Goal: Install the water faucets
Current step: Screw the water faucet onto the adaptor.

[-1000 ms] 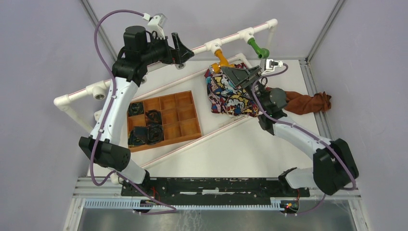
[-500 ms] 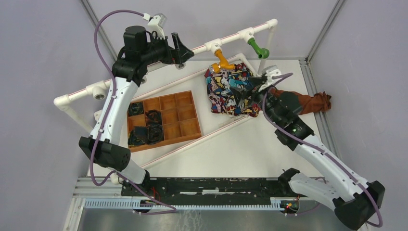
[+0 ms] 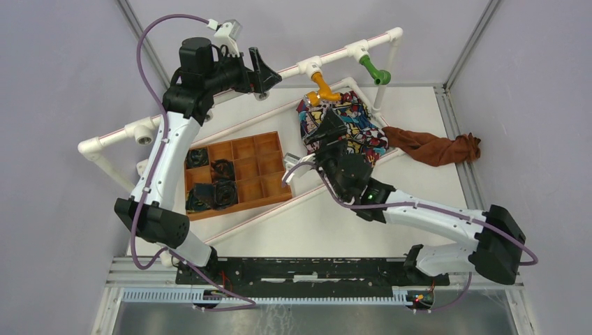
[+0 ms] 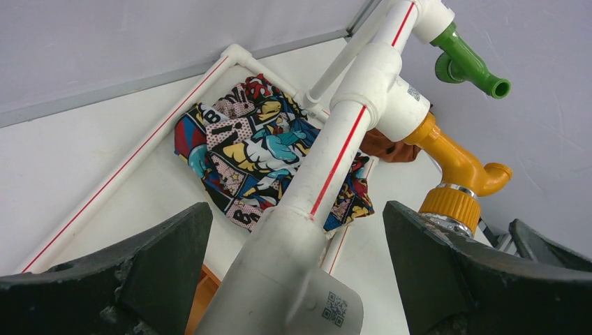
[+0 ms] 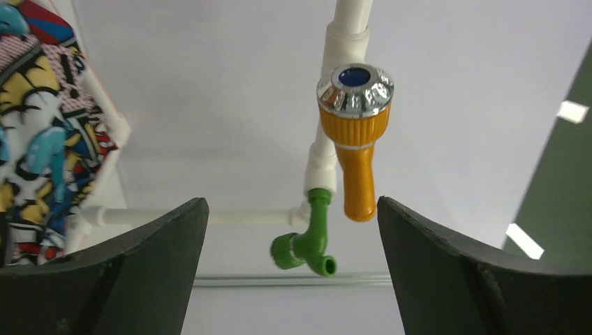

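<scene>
Both taps are on the raised white plastic pipe rail w/ red stripe (image 3: 336, 54). The orange-yellow plastic faucet w/ bent spout (image 3: 322, 85) hangs from one of the white T-fittings (image 3: 310, 68). The green plastic faucet (image 3: 375, 71) is on the next fitting twd the rail's far-right end. Left gripper (image 3: 262, 75): jaws fully apart, straddling the rail just left of the orange-yellow faucet. Its wrist cam shows a gap each side of the pipe, so nothing is gripped. Right gripper (image 3: 328, 128): over the multicolour comic-print cloth (image 3: 363, 136), tips aimed twd the faucets, jaws wide, nothing btwn them. Its wrist cam looks up at the orange-yellow faucet's chrome-rimmed knob (image 5: 355, 87), green faucet beyond. A brown cloth (image 3: 436, 149) lies on the white table (image 3: 279, 223) right of the print cloth. The orange wooden divider tray (image 3: 271, 183) sits by the left arm, w/ dark items in its left compartments.
</scene>
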{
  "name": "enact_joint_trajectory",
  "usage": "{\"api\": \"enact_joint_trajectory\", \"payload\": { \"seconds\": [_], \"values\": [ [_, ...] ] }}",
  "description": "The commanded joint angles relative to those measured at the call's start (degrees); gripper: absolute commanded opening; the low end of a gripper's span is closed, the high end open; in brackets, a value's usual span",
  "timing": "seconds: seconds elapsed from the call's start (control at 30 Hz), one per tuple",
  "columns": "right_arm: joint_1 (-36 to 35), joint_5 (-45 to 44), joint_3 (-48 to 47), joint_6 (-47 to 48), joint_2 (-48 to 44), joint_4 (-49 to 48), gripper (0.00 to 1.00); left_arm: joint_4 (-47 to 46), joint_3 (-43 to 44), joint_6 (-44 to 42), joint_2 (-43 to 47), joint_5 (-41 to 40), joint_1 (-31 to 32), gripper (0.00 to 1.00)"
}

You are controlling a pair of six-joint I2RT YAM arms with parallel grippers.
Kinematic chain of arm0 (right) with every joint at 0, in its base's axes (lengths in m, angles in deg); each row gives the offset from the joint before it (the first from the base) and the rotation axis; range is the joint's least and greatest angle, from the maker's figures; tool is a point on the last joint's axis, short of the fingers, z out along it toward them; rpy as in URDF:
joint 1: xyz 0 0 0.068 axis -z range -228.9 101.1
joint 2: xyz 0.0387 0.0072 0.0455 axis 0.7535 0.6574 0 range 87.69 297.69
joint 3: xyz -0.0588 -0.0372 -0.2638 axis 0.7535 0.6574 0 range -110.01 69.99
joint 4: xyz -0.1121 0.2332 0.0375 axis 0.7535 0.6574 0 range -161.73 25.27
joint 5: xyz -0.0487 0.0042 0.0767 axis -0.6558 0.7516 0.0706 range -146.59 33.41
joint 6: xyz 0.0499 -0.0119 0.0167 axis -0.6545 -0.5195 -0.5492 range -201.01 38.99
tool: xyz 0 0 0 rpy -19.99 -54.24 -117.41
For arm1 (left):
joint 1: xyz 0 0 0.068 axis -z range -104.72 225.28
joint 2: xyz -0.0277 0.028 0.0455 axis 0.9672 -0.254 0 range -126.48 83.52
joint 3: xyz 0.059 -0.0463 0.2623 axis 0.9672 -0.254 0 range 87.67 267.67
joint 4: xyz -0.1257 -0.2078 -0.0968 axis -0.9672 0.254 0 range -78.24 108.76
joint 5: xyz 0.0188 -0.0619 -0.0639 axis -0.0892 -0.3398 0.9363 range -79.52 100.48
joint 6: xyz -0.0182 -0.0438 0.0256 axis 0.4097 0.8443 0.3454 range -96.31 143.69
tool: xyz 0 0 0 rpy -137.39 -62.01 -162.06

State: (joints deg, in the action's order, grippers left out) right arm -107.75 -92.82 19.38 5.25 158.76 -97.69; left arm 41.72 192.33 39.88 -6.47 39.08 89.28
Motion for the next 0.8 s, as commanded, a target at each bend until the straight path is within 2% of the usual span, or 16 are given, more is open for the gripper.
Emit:
{"api": "enact_joint_trajectory", "payload": {
  "seconds": [0.0,0.17,0.43,0.5,0.6,0.77],
  "values": [
    [0.5,-2.7,-2.1,19.4,2.0,-14.4,0.97,3.2,1.2,-0.3,1.2,-0.2,0.2,1.00],
    [2.0,-0.4,-5.2,22.0,6.1,-17.3,0.97,3.3,1.3,-0.4,1.2,0.0,0.3,1.00],
    [6.9,4.3,-11.8,20.0,12.1,-14.7,0.92,3.4,1.2,-0.6,1.1,0.0,0.2,1.00],
    [7.0,5.4,-12.7,18.2,12.3,-13.4,0.84,3.5,1.2,-0.6,1.1,-0.1,0.3,1.00],
    [7.0,6.7,-12.9,15.8,12.1,-13.4,0.64,3.5,1.5,-0.5,1.0,0.0,0.2,1.00],
    [7.0,8.9,-16.7,2.9,11.2,-5.8,0.34,3.5,1.5,-0.5,0.7,0.1,0.3,1.00]
  ]
}}
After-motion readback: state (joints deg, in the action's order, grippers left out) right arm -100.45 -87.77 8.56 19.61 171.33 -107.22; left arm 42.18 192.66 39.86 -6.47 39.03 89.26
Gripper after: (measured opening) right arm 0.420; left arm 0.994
